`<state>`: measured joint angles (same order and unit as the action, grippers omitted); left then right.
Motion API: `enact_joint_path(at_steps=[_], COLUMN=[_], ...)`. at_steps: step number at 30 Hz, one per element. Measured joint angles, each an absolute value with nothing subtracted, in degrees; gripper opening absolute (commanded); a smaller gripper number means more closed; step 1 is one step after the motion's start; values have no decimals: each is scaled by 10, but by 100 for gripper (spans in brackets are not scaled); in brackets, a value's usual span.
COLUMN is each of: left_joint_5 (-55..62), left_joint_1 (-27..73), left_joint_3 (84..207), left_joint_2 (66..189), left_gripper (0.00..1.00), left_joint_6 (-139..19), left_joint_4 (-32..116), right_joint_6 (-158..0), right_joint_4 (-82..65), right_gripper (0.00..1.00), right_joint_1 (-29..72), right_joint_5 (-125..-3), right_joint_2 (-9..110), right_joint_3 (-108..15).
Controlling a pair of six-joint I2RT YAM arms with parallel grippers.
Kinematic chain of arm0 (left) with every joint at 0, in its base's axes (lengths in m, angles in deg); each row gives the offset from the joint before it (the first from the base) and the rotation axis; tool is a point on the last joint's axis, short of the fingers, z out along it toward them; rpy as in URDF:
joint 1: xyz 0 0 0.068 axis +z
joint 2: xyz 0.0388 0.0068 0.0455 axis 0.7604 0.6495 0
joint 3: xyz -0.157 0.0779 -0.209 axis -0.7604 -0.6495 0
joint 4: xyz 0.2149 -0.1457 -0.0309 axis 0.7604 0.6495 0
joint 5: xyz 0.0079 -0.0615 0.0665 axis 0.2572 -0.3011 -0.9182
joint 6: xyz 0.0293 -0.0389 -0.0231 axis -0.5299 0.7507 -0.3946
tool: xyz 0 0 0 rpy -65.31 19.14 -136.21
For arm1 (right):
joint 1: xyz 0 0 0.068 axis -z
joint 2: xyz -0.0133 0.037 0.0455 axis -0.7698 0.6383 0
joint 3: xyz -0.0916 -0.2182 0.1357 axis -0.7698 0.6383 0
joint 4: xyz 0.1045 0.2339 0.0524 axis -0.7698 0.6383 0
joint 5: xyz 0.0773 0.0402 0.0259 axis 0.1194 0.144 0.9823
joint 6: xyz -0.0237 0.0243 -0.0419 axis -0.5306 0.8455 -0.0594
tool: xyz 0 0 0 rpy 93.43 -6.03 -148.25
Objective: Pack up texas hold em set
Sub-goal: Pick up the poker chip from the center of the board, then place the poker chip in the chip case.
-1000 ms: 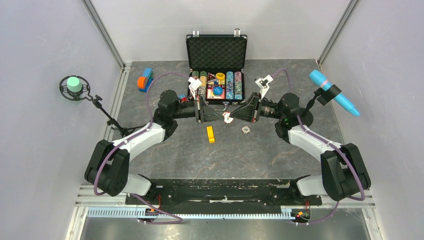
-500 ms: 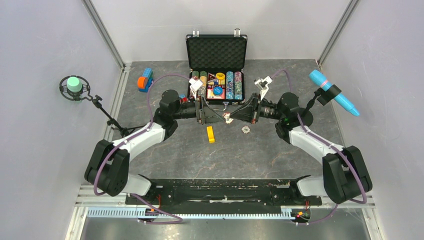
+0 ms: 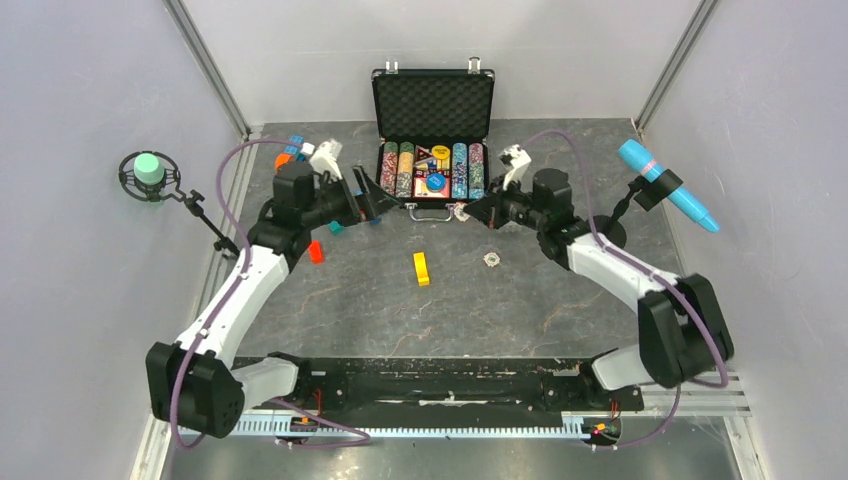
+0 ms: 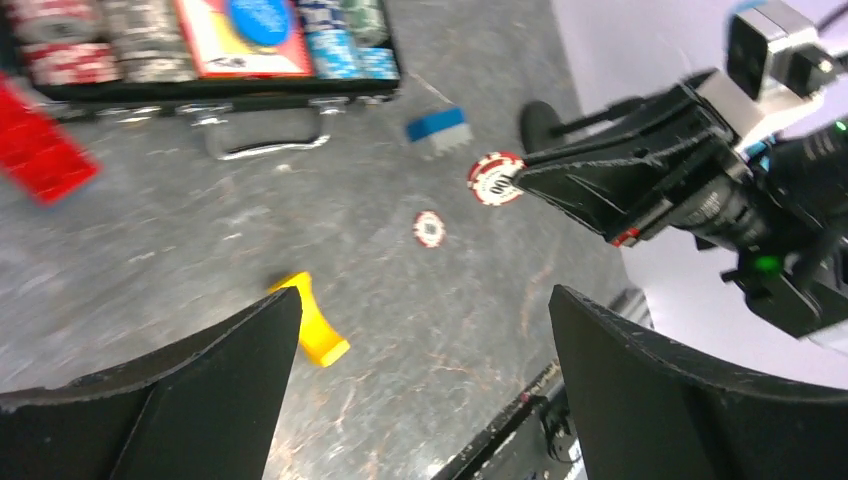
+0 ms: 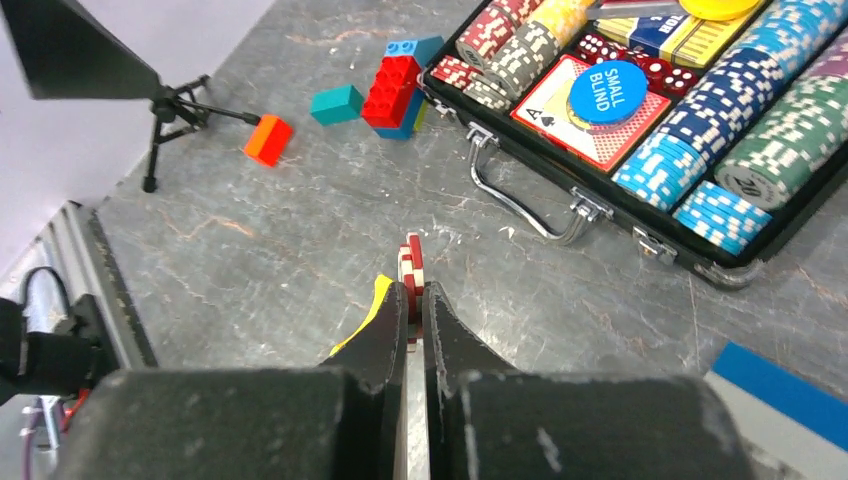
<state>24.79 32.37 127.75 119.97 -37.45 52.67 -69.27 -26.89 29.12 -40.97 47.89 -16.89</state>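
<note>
Chip [image 5: 411, 256] in right end effector [image 5: 413, 293]

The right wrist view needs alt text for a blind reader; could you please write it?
The right claw pinches a red-and-white poker chip on edge over the grey table. Ahead to the right lies the open black case with rows of chips; toy bricks sit by its left corner.

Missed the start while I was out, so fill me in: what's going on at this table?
A robot is packing chips into an open poker case. The right pincer is shut on a red-and-white chip, held on edge just in front of the case. The left pincer is open and empty, off to the case's left. A second chip lies loose on the table near a yellow block, not yet packed.
</note>
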Motion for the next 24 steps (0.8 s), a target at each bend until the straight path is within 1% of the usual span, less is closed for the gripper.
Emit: enact_joint_path(at_steps=[5, 8, 12, 18, 24], left_joint_5=[200, 173, 132, 75, 56], left_joint_1=[393, 408, 412, 414, 414], left_joint_3=[1282, 1286, 1286, 1286, 1279], left_joint_2=[1185, 1184, 1173, 1149, 1146], left_gripper=[100, 100, 100, 100, 100], left_joint_6=[-406, -427, -451, -473, -481], left_joint_4=[619, 669, 711, 730, 730], right_joint_6=[-751, -780, -796, -852, -934], right_joint_4=[-251, -250, -252, -246, -255], right_gripper=[0, 0, 0, 0, 0], right_joint_1=[235, 203, 191, 190, 185], right_joint_5=[-446, -437, -404, -355, -314], right_joint_2=[572, 637, 730, 860, 923], right_joint_3=[-256, -335, -439, -568, -626])
